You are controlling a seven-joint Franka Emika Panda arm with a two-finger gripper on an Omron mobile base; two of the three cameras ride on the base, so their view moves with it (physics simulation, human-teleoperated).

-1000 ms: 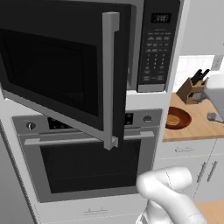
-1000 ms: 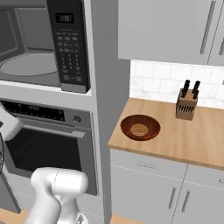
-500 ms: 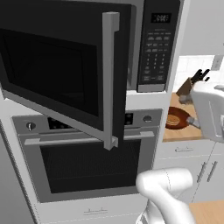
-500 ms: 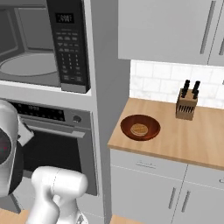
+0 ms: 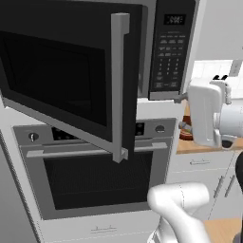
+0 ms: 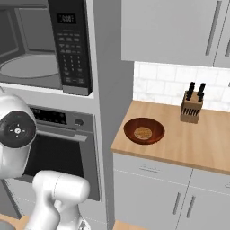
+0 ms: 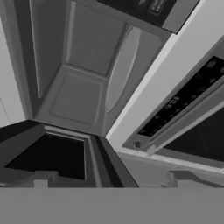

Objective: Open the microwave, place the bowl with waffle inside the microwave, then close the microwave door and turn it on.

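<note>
The microwave (image 6: 45,49) stands with its grey cavity and glass turntable (image 6: 27,66) exposed. The microwave door (image 5: 61,80) hangs swung out to the left, its vertical grey handle (image 5: 118,85) facing me. The bowl with waffle (image 6: 143,131) rests on the wooden counter to the right of the oven column. In the hand view my gripper (image 7: 109,181) is open, fingertips (image 7: 41,179) wide apart with nothing between them. It looks, rolled, at the cavity (image 7: 83,74) and turntable (image 7: 122,65). My white arm (image 5: 204,114) hangs in front of the counter, partly hiding the bowl.
Directly under the microwave sits a silver oven (image 5: 95,175) with a horizontal bar handle. A knife block (image 6: 191,108) stands at the back of the wooden counter (image 6: 197,143). Grey cabinets hang above the counter and sit below it.
My arm has swung across in front of the oven column, from the counter side toward the microwave. The door, the bowl and the open gripper stay as they were.
</note>
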